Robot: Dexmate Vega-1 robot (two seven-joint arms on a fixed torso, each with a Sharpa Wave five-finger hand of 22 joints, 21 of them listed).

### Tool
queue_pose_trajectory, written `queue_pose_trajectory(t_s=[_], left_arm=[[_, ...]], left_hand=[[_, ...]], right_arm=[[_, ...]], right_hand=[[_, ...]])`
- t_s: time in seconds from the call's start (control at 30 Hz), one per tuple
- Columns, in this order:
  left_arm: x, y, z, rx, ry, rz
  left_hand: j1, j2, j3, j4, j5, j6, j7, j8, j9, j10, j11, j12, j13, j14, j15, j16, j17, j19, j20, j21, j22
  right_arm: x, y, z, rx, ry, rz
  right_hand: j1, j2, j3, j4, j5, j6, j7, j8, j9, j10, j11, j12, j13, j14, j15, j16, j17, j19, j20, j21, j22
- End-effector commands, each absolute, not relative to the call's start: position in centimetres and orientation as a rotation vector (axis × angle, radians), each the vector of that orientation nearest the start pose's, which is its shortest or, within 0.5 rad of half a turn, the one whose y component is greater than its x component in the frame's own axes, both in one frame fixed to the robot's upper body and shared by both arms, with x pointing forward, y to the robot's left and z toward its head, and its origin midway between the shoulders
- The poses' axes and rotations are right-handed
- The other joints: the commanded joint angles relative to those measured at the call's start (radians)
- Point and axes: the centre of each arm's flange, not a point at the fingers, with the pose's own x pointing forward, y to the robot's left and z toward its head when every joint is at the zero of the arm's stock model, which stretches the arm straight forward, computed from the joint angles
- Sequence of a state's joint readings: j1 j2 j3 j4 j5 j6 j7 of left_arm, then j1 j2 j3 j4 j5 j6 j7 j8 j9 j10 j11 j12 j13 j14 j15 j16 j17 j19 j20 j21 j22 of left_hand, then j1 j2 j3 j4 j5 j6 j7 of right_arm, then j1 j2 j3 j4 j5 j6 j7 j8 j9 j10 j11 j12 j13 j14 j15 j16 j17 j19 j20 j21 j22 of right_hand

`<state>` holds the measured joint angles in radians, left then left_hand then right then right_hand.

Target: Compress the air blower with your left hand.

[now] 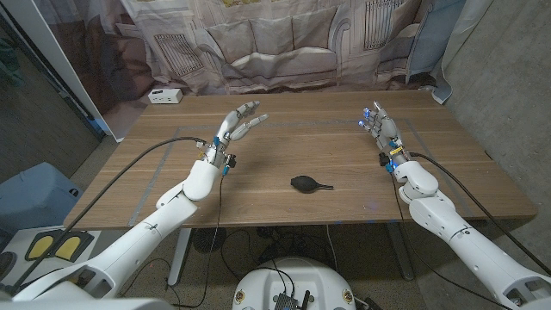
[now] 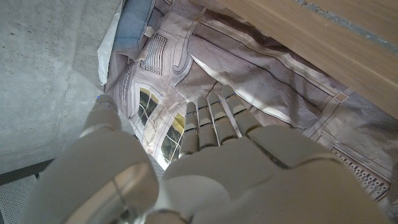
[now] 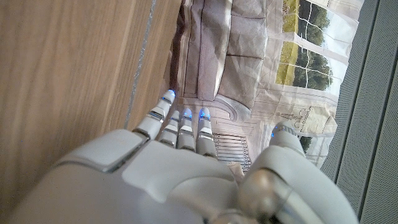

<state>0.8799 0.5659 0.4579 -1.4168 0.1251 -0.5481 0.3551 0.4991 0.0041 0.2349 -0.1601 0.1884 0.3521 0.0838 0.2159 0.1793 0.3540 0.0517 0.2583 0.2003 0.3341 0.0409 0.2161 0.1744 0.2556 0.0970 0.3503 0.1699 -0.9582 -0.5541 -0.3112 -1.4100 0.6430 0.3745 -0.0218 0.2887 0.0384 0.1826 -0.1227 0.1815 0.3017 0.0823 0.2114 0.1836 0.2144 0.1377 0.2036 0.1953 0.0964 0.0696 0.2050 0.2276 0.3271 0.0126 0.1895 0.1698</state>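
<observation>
A small black air blower [image 1: 307, 183] lies on the wooden table [image 1: 275, 146] near its front edge, nozzle pointing right. My left hand [image 1: 236, 126] is raised over the table's left half, well back and left of the blower, fingers spread and holding nothing. The same left hand [image 2: 205, 155] has its fingers stretched toward the backdrop in the left wrist view. My right hand [image 1: 380, 129] is over the table's right side, fingers extended and empty, far from the blower. Its straight fingers [image 3: 177, 127] appear beside the table surface in the right wrist view.
A small white box [image 1: 164, 96] sits at the table's far left corner. A printed fabric backdrop [image 1: 275, 39] hangs behind the table. Black cables [image 1: 164, 146] run along both arms over the tabletop.
</observation>
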Motion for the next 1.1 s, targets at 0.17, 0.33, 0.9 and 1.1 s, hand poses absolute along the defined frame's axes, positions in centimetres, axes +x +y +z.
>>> queue_pose_trajectory(t_s=[0.17,0.33,0.9,1.1], left_arm=[[57.3,21.5,-1.2,0.753,-1.006,-0.117],[56.6,21.4,-1.5,0.79,-0.987,-0.154],[54.4,21.7,-2.6,0.833,-0.981,-0.244],[53.6,22.0,-2.7,0.858,-0.989,-0.254]], left_hand=[[0.019,-0.004,0.005,-0.005,-0.004,-0.001,-0.002,-0.008,0.005,0.0,-0.006,-0.004,0.003,0.004,-0.001,-0.009,0.002,0.011,0.001,-0.005,0.004],[0.022,-0.007,0.004,-0.005,-0.005,-0.003,-0.002,-0.009,0.006,-0.001,-0.006,-0.006,0.003,0.003,-0.001,-0.011,0.002,0.012,0.001,-0.007,0.004],[0.032,-0.016,0.005,-0.005,-0.006,0.005,0.002,-0.01,0.006,0.006,-0.004,-0.007,0.004,0.012,-0.001,-0.012,0.002,0.022,-0.002,-0.012,0.004],[0.038,-0.017,0.006,-0.005,-0.007,0.009,0.001,-0.009,0.006,0.01,-0.008,-0.007,0.004,0.015,-0.002,-0.012,0.002,0.025,-0.004,-0.015,0.004]], right_arm=[[61.6,-31.3,-3.8,0.056,-0.675,0.142],[61.7,-31.1,-3.7,0.055,-0.678,0.149],[60.4,-29.9,-4.8,0.052,-0.679,0.153],[59.6,-29.7,-4.6,0.032,-0.691,0.155]], right_hand=[[0.002,0.005,0.002,-0.004,0.002,0.005,0.009,-0.005,0.005,0.003,-0.002,0.001,0.002,0.001,0.003,0.001,0.001,0.005,-0.002,0.005,0.003],[0.003,0.006,0.002,-0.004,0.002,0.004,0.008,-0.006,0.004,0.003,-0.003,0.0,0.002,0.001,0.003,0.001,0.0,0.005,-0.002,0.005,0.003],[0.005,0.008,0.003,-0.005,0.002,0.002,0.008,-0.009,0.004,0.003,-0.001,0.0,0.002,0.0,0.004,0.001,-0.001,0.004,0.0,0.005,0.003],[0.005,0.008,0.003,-0.006,0.001,0.003,0.009,-0.009,0.004,0.006,0.0,0.001,0.002,0.003,0.004,0.002,-0.002,0.004,-0.001,0.005,0.003]])
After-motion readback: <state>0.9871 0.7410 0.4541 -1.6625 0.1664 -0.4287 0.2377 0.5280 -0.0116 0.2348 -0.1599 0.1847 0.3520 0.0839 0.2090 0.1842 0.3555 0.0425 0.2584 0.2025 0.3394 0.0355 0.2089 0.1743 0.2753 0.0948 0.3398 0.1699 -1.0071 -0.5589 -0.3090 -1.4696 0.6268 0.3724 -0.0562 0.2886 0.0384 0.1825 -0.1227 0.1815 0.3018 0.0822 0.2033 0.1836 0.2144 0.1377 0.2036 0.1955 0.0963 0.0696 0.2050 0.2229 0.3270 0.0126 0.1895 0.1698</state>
